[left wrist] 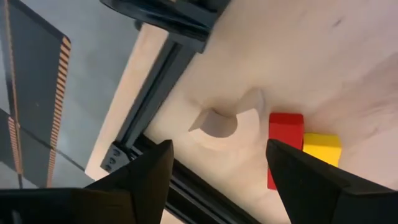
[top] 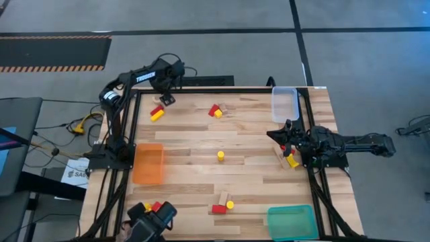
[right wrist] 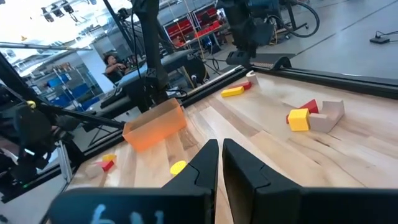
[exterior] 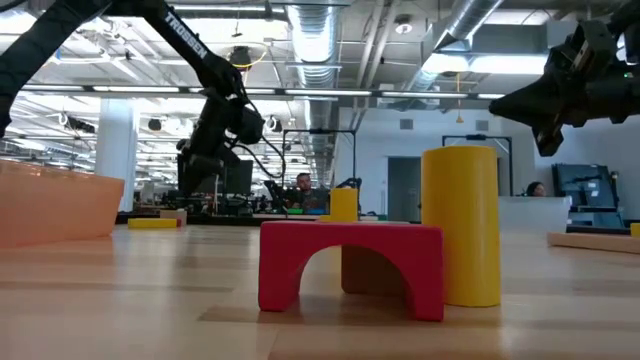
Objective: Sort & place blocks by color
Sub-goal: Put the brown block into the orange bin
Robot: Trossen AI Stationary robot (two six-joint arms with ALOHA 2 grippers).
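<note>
My left gripper hovers open over the table's far left corner. Between its fingers I see a plain wood arch block, with a red block and a yellow block beside it, all lying on the table. My right gripper is shut and empty above the right side, next to a wood bar, red and yellow blocks. More blocks lie at the far middle, the centre and the near middle. In the low view the red arch and yellow cylinder stand closest.
An orange tray sits at the left edge, a clear tray at the far right corner and a green tray at the near right corner. Red and yellow blocks lie by the near left corner. A dark frame borders the table.
</note>
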